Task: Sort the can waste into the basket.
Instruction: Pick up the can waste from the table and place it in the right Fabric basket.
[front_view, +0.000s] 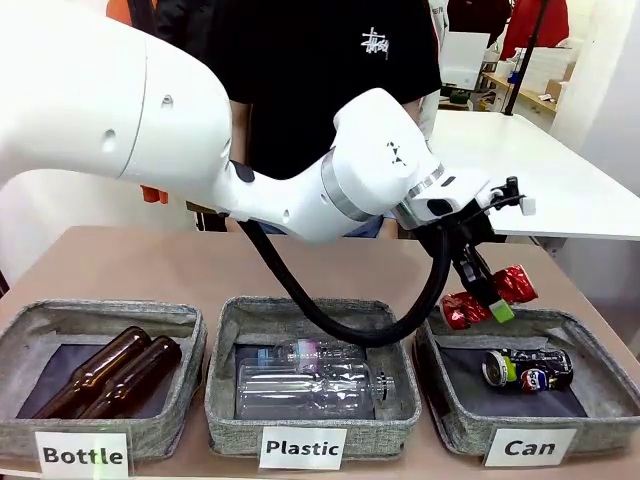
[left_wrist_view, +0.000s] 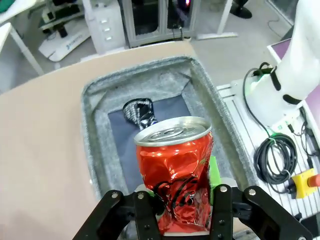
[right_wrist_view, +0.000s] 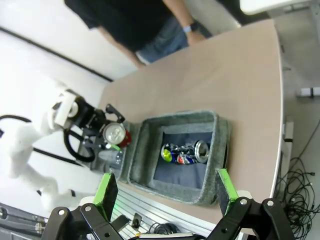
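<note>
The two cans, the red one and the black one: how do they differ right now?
The crushed red can is clamped in the left gripper, held in the air above the back rim of the Can basket; the black can lies on its side on the basket's dark floor. The red can is red with black markings, the black one carries blue, red and yellow marks. Both are dented, with silver tops.

Glossy crumpled red metal on the crushed can (left_wrist_view: 176, 175) with a brushed silver top, shiny printed metal on the black can (front_view: 527, 368), rough matt grey felt-like cloth on the basket (front_view: 600, 355), smooth matt tan on the tabletop (left_wrist_view: 40, 150).
</note>
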